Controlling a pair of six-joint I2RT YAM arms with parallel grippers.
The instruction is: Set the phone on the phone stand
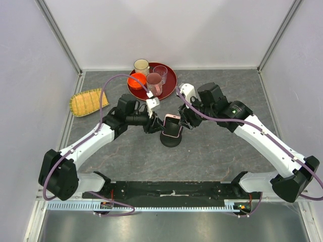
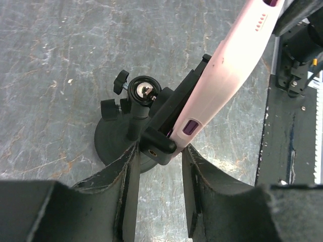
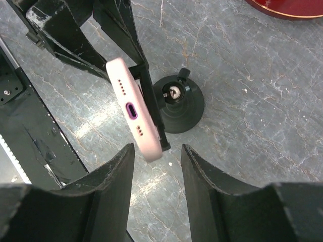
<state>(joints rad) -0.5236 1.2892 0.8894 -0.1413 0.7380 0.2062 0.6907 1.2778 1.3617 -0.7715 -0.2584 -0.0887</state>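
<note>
White walls with metal corner posts close the grey, stone-patterned counter (image 1: pixel 212 151) on the left, back and right. A black rail carrying the arm bases runs along the near edge. The widest open stretches lie to the right of the middle and between the middle and the rail. The back centre is taken by a red tray (image 1: pixel 174 75), and a yellow woven mat (image 1: pixel 88 102) lies by the left wall.

There are two arms, one phone, one stand, one tray and one mat. There are also four cups on the tray: a cream mug (image 1: pixel 141 66), a clear glass (image 1: pixel 160 71), an orange cup (image 1: pixel 136 80) and a pinkish glass (image 1: pixel 154 82).

The phone (image 1: pixel 173 125) sits tilted in the holder of the phone stand (image 1: pixel 170 140) at mid-counter. Its pale pink case has rounded corners, a purple-rimmed port flanked by small holes on the end, and a purple side button. The stand is all black, with a round disc base and a knobbed joint.

The left gripper (image 1: pixel 153 123) reaches in from the left. Its fingers (image 2: pixel 126 176) stand close on either side of the holder and the phone's lower edge, but whether they press cannot be told. The right gripper (image 1: pixel 184 120) comes from the right with its fingers (image 3: pixel 197 171) partly open. The phone's end is just above the gap, and nothing is held.
</note>
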